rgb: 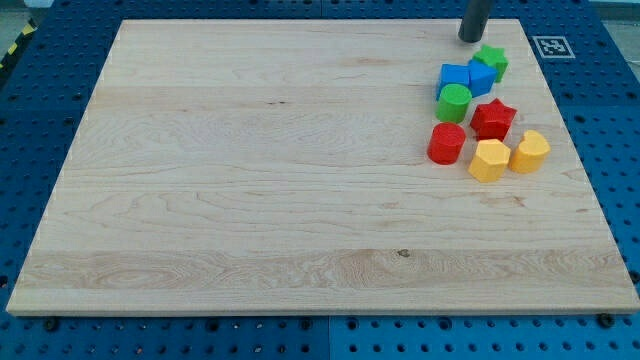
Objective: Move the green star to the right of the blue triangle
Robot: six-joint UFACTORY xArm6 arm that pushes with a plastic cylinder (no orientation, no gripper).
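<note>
My counter (250,180) is a pale wooden board lying on a blue perforated base (30,110), with a black-and-white marker tag (551,46) beyond its top-right corner and all the blocks bunched in the view's upper right. The green star (492,60) sits topmost in the bunch, touching the blue triangle (481,77) at that block's upper right, with a blue cube (455,76), green cylinder (453,102), red star (493,119), red cylinder (446,143) and two yellow blocks (489,160) (530,151) below. The rod comes down upright from the view's top edge, my tip (470,39) resting just above and left of the green star with a small gap; it carries no fingers, so nothing is grasped.
</note>
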